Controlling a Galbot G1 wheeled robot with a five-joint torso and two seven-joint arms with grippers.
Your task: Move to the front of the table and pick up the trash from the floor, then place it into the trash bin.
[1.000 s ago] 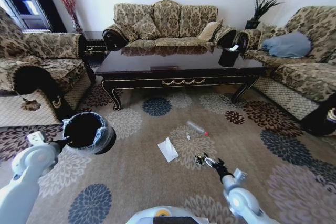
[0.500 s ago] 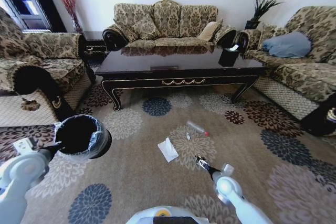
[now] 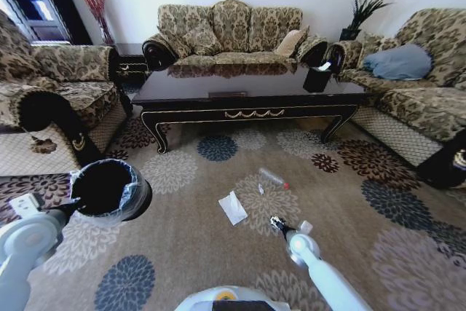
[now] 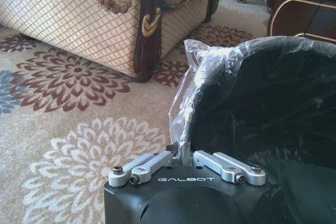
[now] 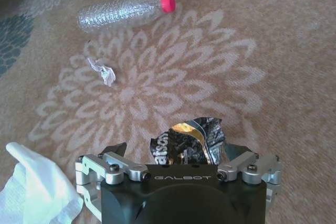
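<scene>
Our right gripper (image 5: pixel 184 153) is open over a crumpled dark wrapper (image 5: pixel 186 141): light, soft, crushes easily, so we'd grip its bunched middle. Our left gripper (image 4: pixel 185 157) pinches the trash bin (image 3: pixel 111 189) by its bag-lined rim. Bottle (image 5: pixel 123 11) and white paper (image 3: pixel 233 207) lie on the carpet.

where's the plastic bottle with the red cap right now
The bottle lies on its side on the carpet in front of the table, slightly right of centre in the head view, beyond a small crumpled paper scrap and the right gripper.
</scene>
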